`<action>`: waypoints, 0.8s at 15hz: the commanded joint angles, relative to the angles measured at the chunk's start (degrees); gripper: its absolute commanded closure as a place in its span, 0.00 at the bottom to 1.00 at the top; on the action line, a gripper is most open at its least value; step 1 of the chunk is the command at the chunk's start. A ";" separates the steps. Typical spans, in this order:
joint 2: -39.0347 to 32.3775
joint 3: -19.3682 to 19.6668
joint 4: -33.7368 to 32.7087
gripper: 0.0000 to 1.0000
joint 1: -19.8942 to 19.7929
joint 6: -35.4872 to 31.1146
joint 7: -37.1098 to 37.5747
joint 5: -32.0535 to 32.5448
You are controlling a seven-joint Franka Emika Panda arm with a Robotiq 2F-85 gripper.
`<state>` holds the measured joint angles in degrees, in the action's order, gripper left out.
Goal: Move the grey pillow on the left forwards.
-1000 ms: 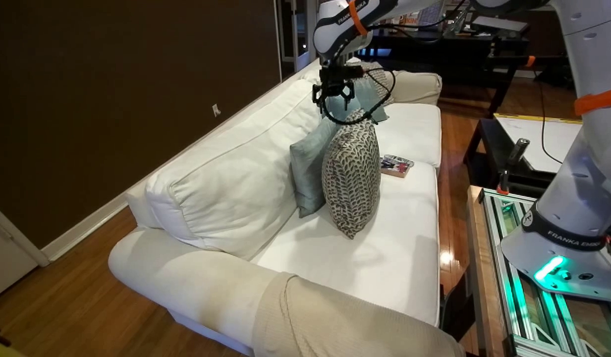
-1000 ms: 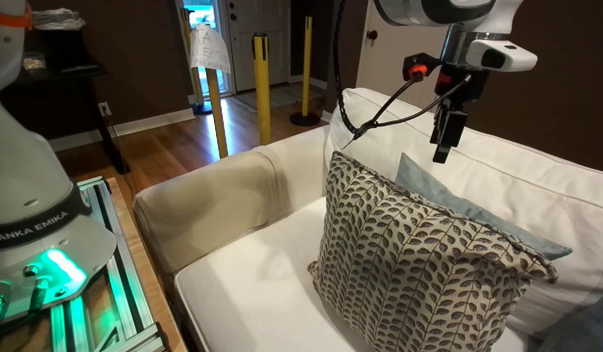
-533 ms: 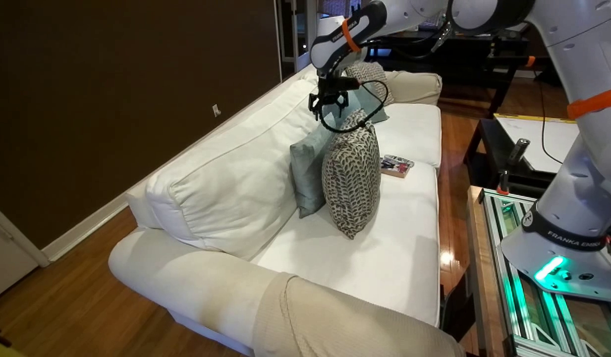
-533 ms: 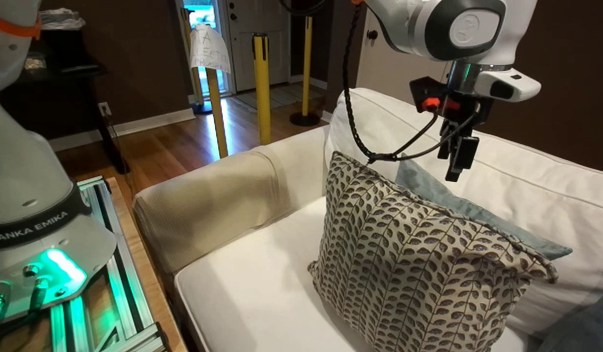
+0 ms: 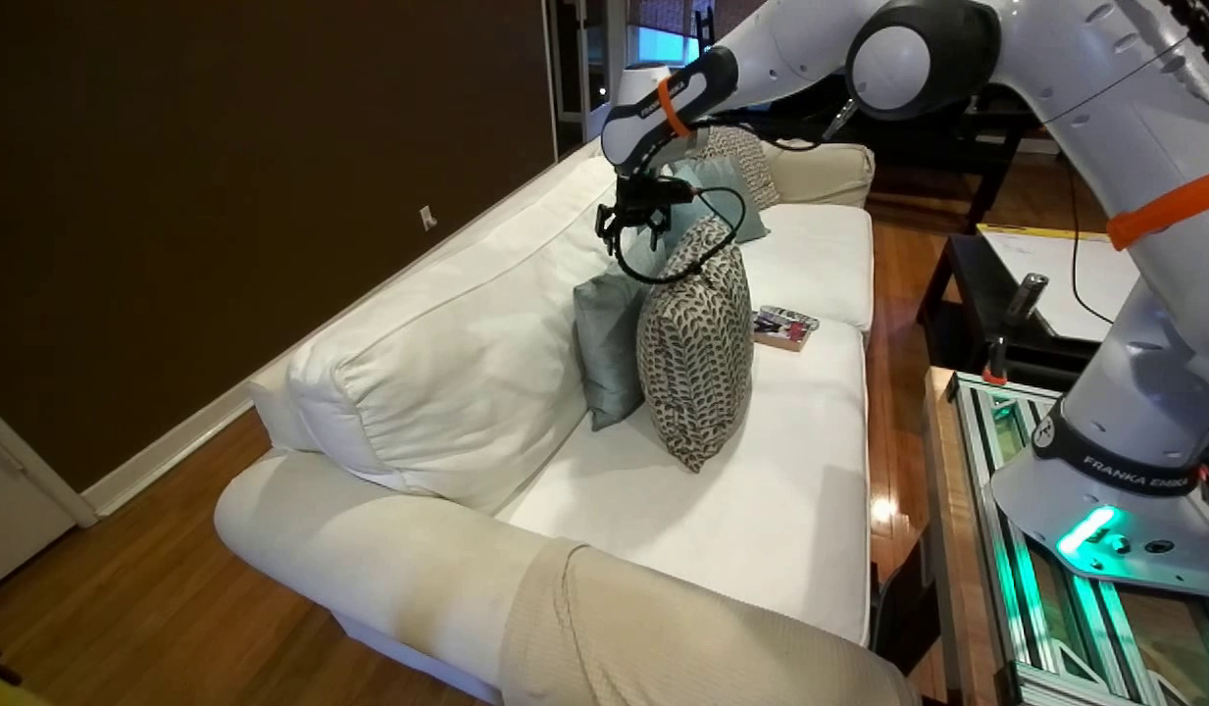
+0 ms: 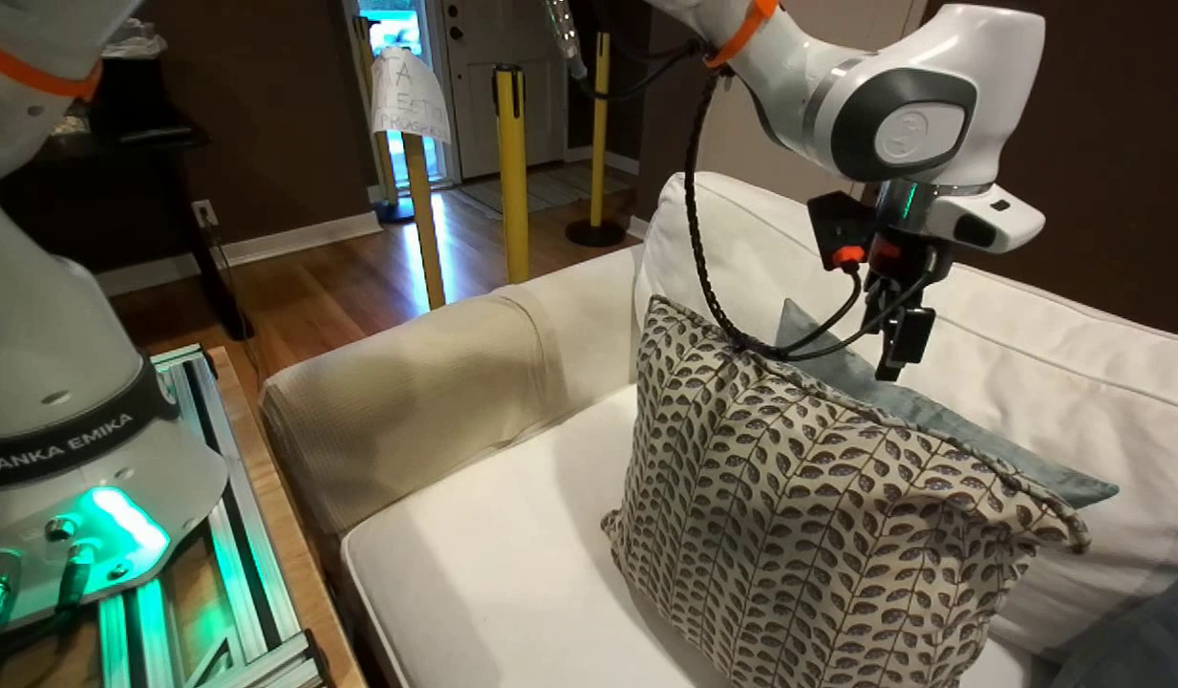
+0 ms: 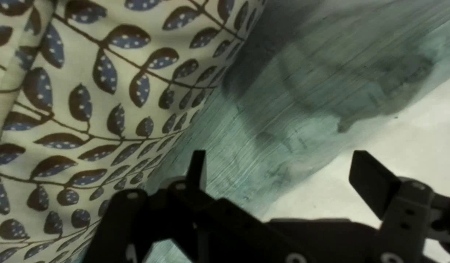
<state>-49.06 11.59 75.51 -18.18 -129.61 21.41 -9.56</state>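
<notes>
In both exterior views I am reading "FRANKA EMIKA" in white capitals on the black band (image 5: 1119, 467) around the robot's base (image 5: 1043, 502); in an exterior view the name is showing again, small, on the forearm link (image 5: 699, 86), an orange strap (image 5: 673, 108) crossing its letters; a white paper sign (image 6: 409, 100) is hanging at the top of a yellow post (image 6: 422, 229), where I am making out handwritten "TA" and, lower down, "PROGR", the line between blurring on my feed; the book cover (image 5: 785, 326) is coming through too small for reading.
</notes>
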 commanded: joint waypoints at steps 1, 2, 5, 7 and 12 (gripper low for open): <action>-6.25 -0.67 -7.66 0.00 -1.21 3.73 1.50 -2.02; -7.56 -0.78 -8.99 0.00 -1.44 3.81 1.63 -2.25; -11.08 -0.38 -12.90 0.00 -1.51 3.48 3.10 -2.04; -13.01 -0.31 -15.07 0.10 -1.70 3.97 3.84 -1.78; -16.12 -0.14 -19.81 0.58 -2.43 6.44 5.44 -1.55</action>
<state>-61.53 11.58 61.25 -19.65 -125.90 25.24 -10.51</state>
